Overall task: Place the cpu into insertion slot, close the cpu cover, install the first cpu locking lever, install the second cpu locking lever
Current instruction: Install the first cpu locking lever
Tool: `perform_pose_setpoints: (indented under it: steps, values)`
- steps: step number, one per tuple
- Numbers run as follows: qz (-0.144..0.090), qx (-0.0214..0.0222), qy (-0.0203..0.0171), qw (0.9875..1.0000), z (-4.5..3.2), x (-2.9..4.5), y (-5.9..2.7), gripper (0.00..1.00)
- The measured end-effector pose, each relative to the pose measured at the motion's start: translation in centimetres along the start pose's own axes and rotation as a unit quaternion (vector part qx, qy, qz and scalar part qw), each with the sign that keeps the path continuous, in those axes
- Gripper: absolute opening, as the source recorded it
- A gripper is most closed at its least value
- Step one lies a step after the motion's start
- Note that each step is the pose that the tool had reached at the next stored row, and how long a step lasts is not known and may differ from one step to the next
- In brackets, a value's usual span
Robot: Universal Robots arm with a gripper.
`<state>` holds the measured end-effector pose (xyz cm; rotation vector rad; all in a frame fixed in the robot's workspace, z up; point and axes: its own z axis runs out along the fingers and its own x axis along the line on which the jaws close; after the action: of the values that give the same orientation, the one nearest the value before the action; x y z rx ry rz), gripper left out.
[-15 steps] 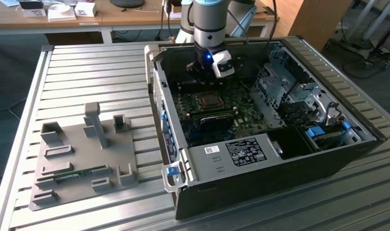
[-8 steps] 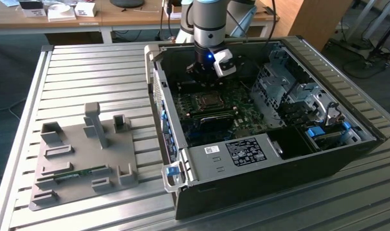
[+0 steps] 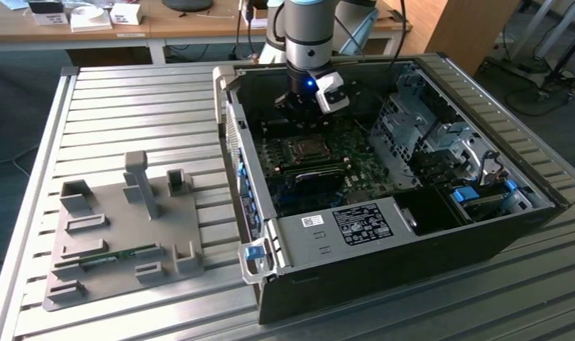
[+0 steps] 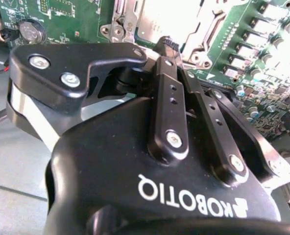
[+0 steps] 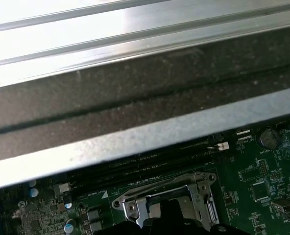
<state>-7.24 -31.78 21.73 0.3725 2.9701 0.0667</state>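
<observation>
Hanging down inside the open computer case [image 3: 392,213], the gripper [image 4: 170,49] had its two black fingers [image 4: 167,103] pressed close together, with nothing seen between them. Its tip sat just over the near edge of the cpu cover [image 5: 167,196], a silvery frame lying flat on the green board [image 5: 262,186]. Whether the cpu sat under that frame could not be told. Farther off stood the grey tray [image 3: 117,241].

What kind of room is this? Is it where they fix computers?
Probably a robot lab or workshop. An arm's gripper reaches into an opened computer case on a ribbed metal table, beside a grey parts fixture, with wooden desks behind.
</observation>
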Motion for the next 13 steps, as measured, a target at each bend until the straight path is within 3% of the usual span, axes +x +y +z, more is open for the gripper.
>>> perform_pose_setpoints:
  steps: [2,7,13]
  values:
    - [0.000,0.0001,0.0005,1.0000,0.01,-0.04,0.01,0.11]
    - [-0.011,0.0008,0.0064,0.9999,0.03,-0.16,0.04,0.11]
    - [-0.023,0.0084,0.0220,0.9995,0.10,-0.28,0.07,0.11]
